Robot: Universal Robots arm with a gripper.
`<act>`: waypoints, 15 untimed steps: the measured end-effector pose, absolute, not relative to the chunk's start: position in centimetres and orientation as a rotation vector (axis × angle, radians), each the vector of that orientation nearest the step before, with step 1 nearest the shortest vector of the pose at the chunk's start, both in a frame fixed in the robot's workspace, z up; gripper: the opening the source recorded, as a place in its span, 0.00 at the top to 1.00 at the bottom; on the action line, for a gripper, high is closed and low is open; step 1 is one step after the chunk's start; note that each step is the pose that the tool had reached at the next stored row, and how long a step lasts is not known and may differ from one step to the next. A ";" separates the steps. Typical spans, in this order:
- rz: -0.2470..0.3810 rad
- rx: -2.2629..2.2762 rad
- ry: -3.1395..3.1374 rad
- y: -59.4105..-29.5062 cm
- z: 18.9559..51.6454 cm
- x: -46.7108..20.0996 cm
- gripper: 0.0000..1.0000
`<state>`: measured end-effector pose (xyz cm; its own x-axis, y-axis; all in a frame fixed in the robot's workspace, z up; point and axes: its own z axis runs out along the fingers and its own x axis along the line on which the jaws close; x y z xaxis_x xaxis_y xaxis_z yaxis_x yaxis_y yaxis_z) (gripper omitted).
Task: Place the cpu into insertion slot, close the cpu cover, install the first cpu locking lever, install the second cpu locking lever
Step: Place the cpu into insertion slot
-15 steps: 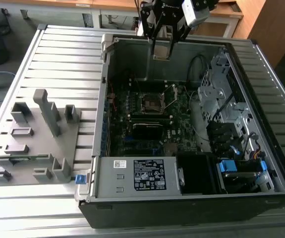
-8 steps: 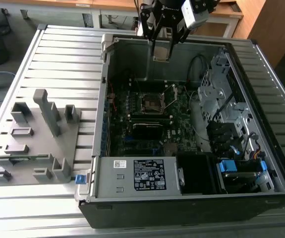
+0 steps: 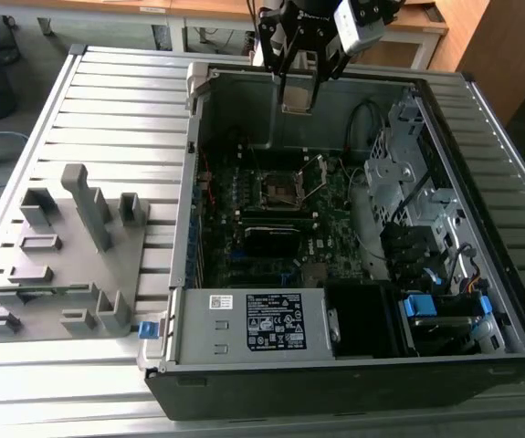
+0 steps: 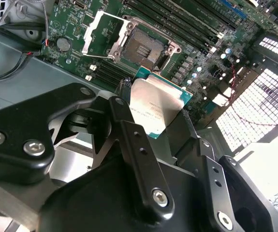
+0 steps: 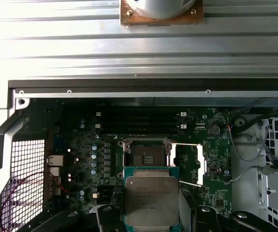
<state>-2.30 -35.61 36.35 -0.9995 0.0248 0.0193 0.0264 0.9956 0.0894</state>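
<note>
Cpu [image 4: 155, 108] is gripped by two opposite edges; fingers [image 4: 134, 145] are clamped on it, metal top exposed in both wrist views. Gripper [image 3: 299, 100] is hung above the insertion slot [image 3: 278, 189], well apart from it, over the open computer case [image 3: 182, 255]. Slot's contact field is uncovered on the motherboard [image 3: 335, 219]. Cpu cover [image 5: 200, 162] is swung open, hinged just beside the slot. Case is laid on a slatted surface [image 3: 125, 100]. A grey fixture plate [image 3: 70, 265] is noted well to the exterior view's left of the slot.

cpu [image 5: 151, 202] in pincer [image 4: 155, 113] above case [image 3: 182, 246], insertion slot [image 5: 144, 154] on motherboard [image 5: 83, 142] inside, cpu cover [image 5: 200, 164] beside slot
</note>
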 end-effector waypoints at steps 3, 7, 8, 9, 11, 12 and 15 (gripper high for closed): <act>-0.140 -0.040 -3.120 -35.6 36.2 -2.3 0.46; -0.140 -0.040 -3.120 -35.6 36.2 -2.3 0.46; -0.140 -0.040 -3.120 -35.6 36.2 -2.3 0.46; -0.140 -0.040 -3.120 -35.6 36.2 -2.3 0.46; -0.140 -0.040 -3.120 -35.6 36.2 -2.3 0.46; -0.140 -0.040 -3.120 -35.6 36.2 -2.3 0.46; -0.140 -0.040 -3.120 -35.6 36.1 -2.3 0.46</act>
<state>-2.30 -35.61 36.14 -0.9995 0.0248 0.0193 0.0264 0.9957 0.0893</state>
